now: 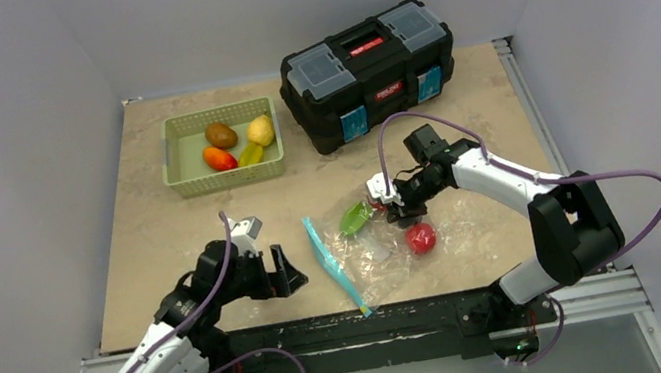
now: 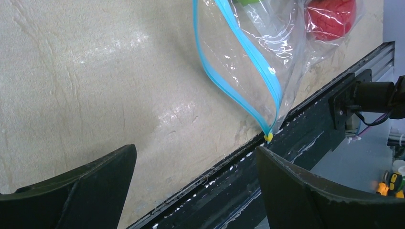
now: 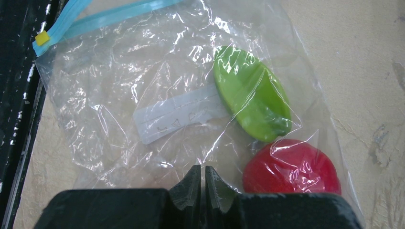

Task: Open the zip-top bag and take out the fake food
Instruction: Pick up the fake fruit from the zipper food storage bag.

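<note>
The right gripper's (image 3: 205, 183) fingers are pinched together above the bag. Inside the bag a green piece (image 3: 250, 93) and a red piece (image 3: 291, 167) lie touching. The left gripper (image 2: 196, 191), fingers wide apart, hangs over the table (image 2: 95, 71) near the zip (image 2: 239, 62), whose 2 strips gape. 4 more pieces (image 1: 221, 136) sit in the basket (image 1: 170, 163).

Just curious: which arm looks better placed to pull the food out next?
Left, probably. The left end effector is open, facing the parted blue zip of the zip-top bag; the right end effector is shut, hovering over the bag's opposite end by the fake food.
</note>
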Motion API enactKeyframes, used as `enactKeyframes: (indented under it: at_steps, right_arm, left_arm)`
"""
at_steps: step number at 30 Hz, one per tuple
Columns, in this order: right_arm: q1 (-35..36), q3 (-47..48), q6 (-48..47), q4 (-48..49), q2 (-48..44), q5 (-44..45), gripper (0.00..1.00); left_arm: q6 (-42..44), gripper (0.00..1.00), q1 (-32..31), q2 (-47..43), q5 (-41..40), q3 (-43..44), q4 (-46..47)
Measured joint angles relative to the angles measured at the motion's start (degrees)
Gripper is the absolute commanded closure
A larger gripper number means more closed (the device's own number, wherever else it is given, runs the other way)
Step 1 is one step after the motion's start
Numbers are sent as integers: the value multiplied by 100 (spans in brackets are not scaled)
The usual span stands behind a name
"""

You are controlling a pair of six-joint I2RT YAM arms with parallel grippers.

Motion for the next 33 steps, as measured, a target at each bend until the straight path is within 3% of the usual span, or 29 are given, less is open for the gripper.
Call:
enactKeyframes:
  at_steps: [11, 23, 29, 33]
  right_arm:
    - [0, 0, -2, -2, 0, -39, 86]
    - [142, 269, 4, -44, 0, -98, 54]
    - [660, 586, 2, 0, 87, 79, 39]
    - [881, 887, 0, 125, 389, 315, 35]
  left_arm:
    - [35, 12, -37, 22, -66, -68, 170]
    - [223, 51, -396, 852, -212, -68, 741]
    - [240, 58, -813, 1283, -284, -66, 1305]
    - [304, 59, -986, 1703, -352, -42, 1687]
